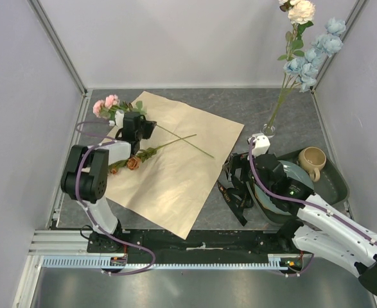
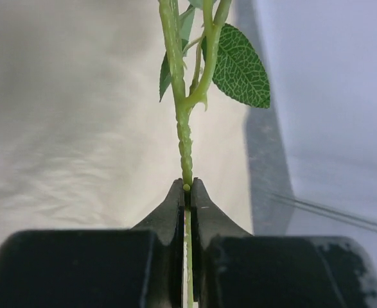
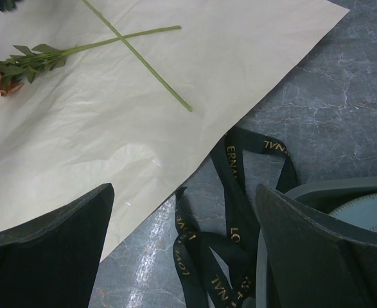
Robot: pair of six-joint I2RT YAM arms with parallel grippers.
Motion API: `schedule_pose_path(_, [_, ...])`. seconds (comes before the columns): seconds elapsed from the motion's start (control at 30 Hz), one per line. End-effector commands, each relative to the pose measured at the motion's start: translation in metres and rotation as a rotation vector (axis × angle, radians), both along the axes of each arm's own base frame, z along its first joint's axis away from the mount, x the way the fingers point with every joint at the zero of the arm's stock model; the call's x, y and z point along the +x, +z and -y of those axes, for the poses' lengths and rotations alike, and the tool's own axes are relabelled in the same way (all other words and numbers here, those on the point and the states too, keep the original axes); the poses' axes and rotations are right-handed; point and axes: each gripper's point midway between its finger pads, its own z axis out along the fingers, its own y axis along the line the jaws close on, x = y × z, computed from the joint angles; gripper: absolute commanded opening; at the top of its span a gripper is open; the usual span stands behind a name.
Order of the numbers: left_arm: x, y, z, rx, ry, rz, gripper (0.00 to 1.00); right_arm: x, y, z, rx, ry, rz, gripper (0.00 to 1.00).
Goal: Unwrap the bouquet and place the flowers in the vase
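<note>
**Left claw [image 2: 187, 191] pinching pink rose [image 1: 106, 104]**
You've got its stem clamped over the paper [image 1: 188, 176]. The rust rose [image 1: 133, 163] lies on the paper, stems crossing. The vase [image 1: 268, 128], back right, holds white and blue flowers [image 1: 302, 11]. Your right claw [image 3: 182, 196] is spread wide above the ribbon [image 3: 236, 192] on the table [image 3: 342, 96].

Pale, plain walls [image 1: 175, 38] stand on three sides of a grey marbled bench [image 1: 227, 99], joined by aluminium corner posts [image 1: 57, 43].
</note>
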Motion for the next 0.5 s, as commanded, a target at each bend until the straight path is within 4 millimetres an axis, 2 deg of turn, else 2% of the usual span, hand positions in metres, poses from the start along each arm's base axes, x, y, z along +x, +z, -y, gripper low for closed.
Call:
schedule_pose_path(0.0, [0.001, 0.149, 0.006, 0.083, -0.132, 0.465, 0.02, 0.009, 0.022, -0.003, 0.022, -0.02, 0.035, 0.98])
schedule_pose_path(0.07, [-0.01, 0.175, 0.011, 0.139, -0.201, 0.552, 0.02, 0.01, 0.028, -0.007, 0.023, -0.006, 0.039, 0.98])
schedule_pose_path(0.1, [-0.024, 0.199, 0.022, 0.139, -0.278, 0.62, 0.02, 0.011, 0.031, -0.009, 0.017, 0.007, 0.046, 0.98])
schedule_pose_path(0.17, [-0.039, 0.22, 0.034, 0.191, -0.383, 0.704, 0.02, 0.012, 0.039, -0.019, 0.026, 0.05, 0.048, 0.98])
schedule_pose_path(0.2, [-0.054, 0.228, 0.05, 0.185, -0.499, 0.745, 0.02, 0.011, 0.043, -0.024, 0.03, 0.078, 0.051, 0.98])
schedule_pose_path(0.23, [-0.067, 0.242, 0.057, 0.213, -0.567, 0.8, 0.02, 0.009, 0.053, -0.032, 0.045, 0.124, 0.061, 0.98])
schedule_pose_path(0.27, [-0.076, 0.246, 0.065, 0.214, -0.635, 0.813, 0.02, 0.009, 0.055, -0.039, 0.049, 0.153, 0.056, 0.98])
schedule_pose_path(0.3, [-0.094, 0.247, 0.079, 0.198, -0.763, 0.833, 0.02, 0.008, 0.061, -0.044, 0.06, 0.181, 0.058, 0.98])
schedule_pose_path(0.37, [-0.117, 0.254, 0.091, 0.201, -0.886, 0.872, 0.02, 0.004, 0.081, -0.063, 0.096, 0.273, 0.07, 0.98])
schedule_pose_path(0.4, [-0.134, 0.254, 0.1, 0.199, -0.984, 0.903, 0.02, 0.004, 0.102, -0.07, 0.127, 0.303, 0.094, 0.98])
schedule_pose_path(0.43, [-0.148, 0.258, 0.105, 0.199, -1.037, 0.925, 0.02, 0.005, 0.104, -0.079, 0.131, 0.335, 0.081, 0.98])
schedule_pose_path(0.47, [-0.161, 0.253, 0.11, 0.186, -1.107, 0.904, 0.02, 0.001, 0.112, -0.089, 0.153, 0.388, 0.074, 0.98])
